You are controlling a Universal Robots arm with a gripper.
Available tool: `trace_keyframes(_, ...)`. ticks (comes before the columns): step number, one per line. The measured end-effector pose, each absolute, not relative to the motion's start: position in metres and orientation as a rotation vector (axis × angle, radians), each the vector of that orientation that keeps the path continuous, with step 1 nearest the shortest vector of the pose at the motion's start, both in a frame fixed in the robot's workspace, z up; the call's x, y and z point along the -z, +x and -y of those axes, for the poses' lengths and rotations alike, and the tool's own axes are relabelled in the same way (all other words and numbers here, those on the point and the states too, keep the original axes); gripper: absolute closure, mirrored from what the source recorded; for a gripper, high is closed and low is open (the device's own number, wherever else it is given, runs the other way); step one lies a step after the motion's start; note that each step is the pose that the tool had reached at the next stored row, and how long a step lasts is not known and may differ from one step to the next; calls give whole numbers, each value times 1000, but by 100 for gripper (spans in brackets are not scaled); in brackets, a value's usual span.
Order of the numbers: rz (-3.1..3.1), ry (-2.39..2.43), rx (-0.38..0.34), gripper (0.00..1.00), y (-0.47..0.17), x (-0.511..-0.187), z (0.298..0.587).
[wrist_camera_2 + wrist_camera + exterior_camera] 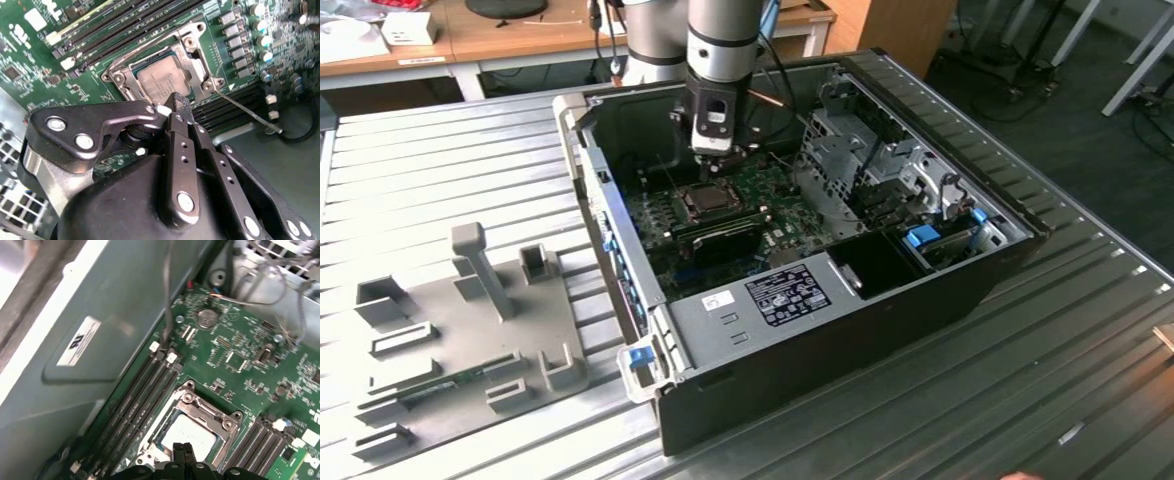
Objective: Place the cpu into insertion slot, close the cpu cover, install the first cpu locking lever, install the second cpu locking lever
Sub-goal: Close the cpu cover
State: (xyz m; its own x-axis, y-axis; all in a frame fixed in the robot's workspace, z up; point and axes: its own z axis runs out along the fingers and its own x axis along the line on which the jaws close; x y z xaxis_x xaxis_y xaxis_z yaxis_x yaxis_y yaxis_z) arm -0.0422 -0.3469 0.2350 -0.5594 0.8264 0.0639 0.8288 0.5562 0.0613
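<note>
Now the end effector (182, 451) hangs just over the cpu (189, 432) in the first wrist view. Its two fingers are pressed together with nothing between them. The cpu lies flat in the insertion slot (165, 427), shiny top up, and the cpu cover (200, 405) looks folded down around it. I think the chip is light, stiff and easy to hurt, so hold its edges only. It is square, so no side is longer. In the second wrist view a thin locking lever (247, 112) sticks out from the slot's corner.

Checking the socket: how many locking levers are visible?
1: a wire lever runs from a corner of the insertion slot across the memory slots. Another may hide behind the gripper.
</note>
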Motion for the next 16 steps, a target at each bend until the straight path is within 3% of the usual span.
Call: trace_keyframes(16,2919,-1044,123,89,-42,-233,347)
